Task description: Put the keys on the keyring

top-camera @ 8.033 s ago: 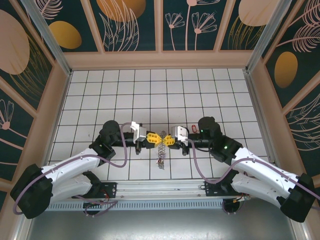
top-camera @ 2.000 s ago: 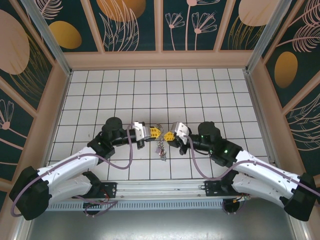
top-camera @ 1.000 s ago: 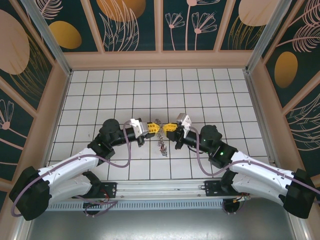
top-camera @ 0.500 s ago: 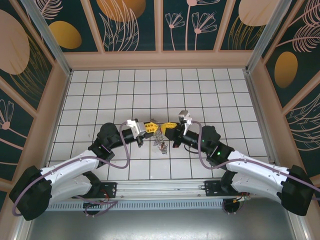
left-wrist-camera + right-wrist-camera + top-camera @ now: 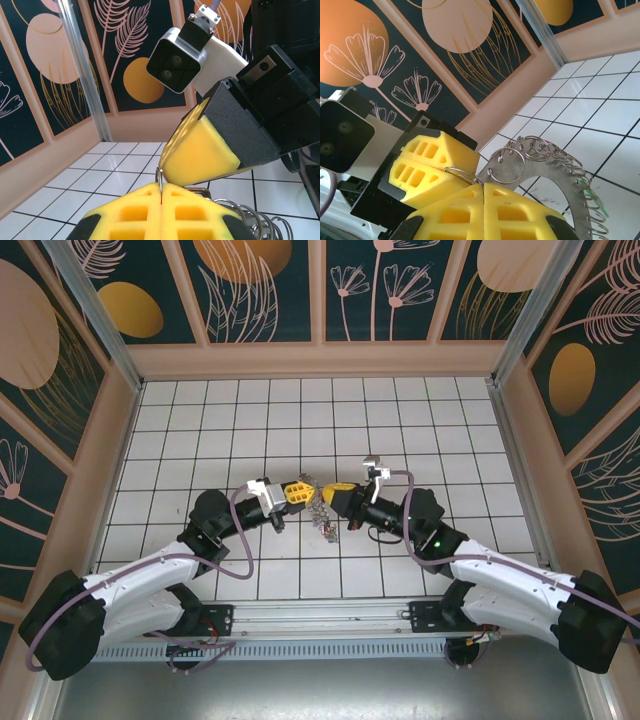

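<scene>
Arms from the two bottom corners of the top view meet just below mid-frame over the white-tiled worktop. Left claw and right claw point at each other, their yellow tips almost touching. The keyring hangs tilted between and just below them. A small dark cluster sits at its lower end, too small to tell whether these are keys.

In the left wrist view, the left claw sits at bottom centre. Its two yellow fingers are pressed together, and a thin wire loop of the keyring's fringe is pinched in the seam. The right claw's yellow finger lies just above and right of that seam, close against the loop. The right arm's camera is at upper centre. More silvery loops show at lower right.

In the right wrist view, the right claw is at bottom centre with its fingers together, clamped on a small split ring that rises from the seam. The left claw's yellow fingers stand just left of it, shut, and the left arm's camera is at the left edge. The keyring's flat grey band curves from centre to lower right, raised off the tiles. Wire loops line its rim, and a green sliver sits among them.
</scene>
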`<action>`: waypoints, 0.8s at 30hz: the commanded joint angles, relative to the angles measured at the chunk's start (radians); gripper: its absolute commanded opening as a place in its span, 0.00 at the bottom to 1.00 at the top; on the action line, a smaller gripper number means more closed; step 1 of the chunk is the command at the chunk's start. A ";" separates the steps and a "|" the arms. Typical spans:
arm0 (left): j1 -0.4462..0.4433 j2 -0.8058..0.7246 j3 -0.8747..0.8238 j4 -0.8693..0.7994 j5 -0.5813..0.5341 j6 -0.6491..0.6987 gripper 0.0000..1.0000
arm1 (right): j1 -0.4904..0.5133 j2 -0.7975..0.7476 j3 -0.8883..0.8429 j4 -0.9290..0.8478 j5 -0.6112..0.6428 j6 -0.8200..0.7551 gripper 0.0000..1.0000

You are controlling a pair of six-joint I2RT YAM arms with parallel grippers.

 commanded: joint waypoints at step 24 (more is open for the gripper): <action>-0.002 -0.003 0.028 0.160 0.141 -0.096 0.00 | -0.060 -0.077 0.348 -0.695 -0.092 -0.647 0.33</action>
